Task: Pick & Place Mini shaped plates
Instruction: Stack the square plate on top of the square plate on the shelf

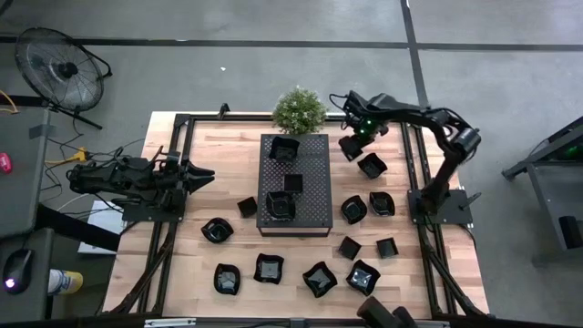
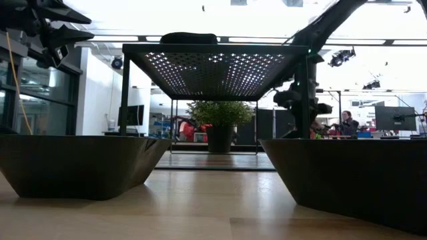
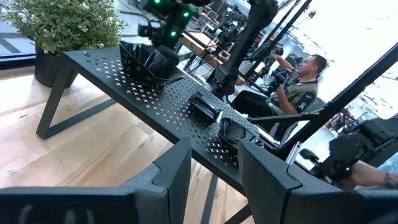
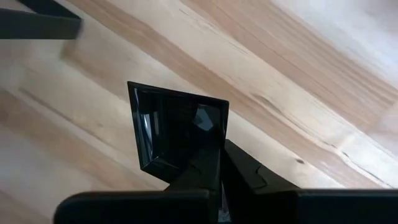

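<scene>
Several small glossy black mini shaped plates lie on the wooden table (image 1: 182, 264), such as one (image 1: 371, 165) and another (image 1: 217, 230). Three more (image 1: 284, 148) sit on the black perforated tray (image 1: 314, 196). My right gripper (image 4: 221, 177) is shut on a square plate (image 4: 177, 127) and holds it above the table, just right of the tray's far end (image 1: 352, 146). At the table's left edge my left gripper (image 1: 199, 173) waits open, pointing level toward the tray (image 3: 161, 93), with nothing between its fingers (image 3: 214, 168). My right gripper pinches one side wall of the square plate at its rim (image 4: 214, 155), one finger inside the dish and one outside. The fingers come from above, pointing down. The plate is lifted clear of the wood, its hollow facing up, roughly level.
A potted plant (image 1: 299, 109) stands at the table's far edge behind the tray. The tray stands raised on legs (image 2: 125, 100). Two plates (image 2: 80, 163) (image 2: 353, 177) lie close to the low camera. People sit in the room beyond (image 3: 301, 81).
</scene>
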You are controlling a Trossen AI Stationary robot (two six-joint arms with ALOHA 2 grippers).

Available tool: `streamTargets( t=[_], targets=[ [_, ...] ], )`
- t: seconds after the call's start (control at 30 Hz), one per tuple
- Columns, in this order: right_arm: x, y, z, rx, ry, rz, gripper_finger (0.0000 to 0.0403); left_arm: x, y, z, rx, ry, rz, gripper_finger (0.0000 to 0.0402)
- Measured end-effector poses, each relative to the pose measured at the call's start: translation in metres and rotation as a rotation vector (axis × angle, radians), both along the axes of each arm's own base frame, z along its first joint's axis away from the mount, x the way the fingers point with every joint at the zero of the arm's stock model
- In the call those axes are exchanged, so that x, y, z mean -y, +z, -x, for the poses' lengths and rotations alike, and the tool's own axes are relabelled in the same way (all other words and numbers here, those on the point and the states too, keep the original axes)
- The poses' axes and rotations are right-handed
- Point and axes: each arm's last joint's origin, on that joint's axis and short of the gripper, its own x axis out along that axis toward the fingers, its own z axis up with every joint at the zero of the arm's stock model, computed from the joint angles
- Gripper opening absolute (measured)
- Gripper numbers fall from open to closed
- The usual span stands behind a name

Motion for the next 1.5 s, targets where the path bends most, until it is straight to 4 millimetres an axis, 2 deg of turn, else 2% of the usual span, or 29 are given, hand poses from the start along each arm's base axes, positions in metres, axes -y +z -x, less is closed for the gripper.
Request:
streamTargets(
  t=[0.5, 0.9, 1.13, 1.33, 1.5],
  targets=[
    [-0.030, 0.064, 0.029, 0.088, -0.047, 0.058, 0.0001, 0.000, 0.000, 0.000, -0.002, 0.000, -0.007, 0.0131],
    [-0.064, 0.114, 0.049, 0.311, -0.078, 0.096, 0.0000, -0.002, -0.001, 0.000, -0.013, 0.069, -0.035, 0.0131],
    [-0.093, 0.124, 0.035, 0.375, -0.010, 0.072, 0.0000, -0.003, -0.001, 0.001, -0.015, 0.108, -0.046, 0.0131],
    [-0.121, 0.130, 0.007, 0.483, -0.005, 0.070, 0.0000, -0.003, -0.001, 0.001, -0.030, 0.104, -0.109, 0.0131],
    [-0.144, 0.138, -0.018, 0.613, -0.087, 0.091, 0.0000, -0.003, -0.001, 0.001, -0.038, 0.102, -0.143, 0.0131]
  ],
)
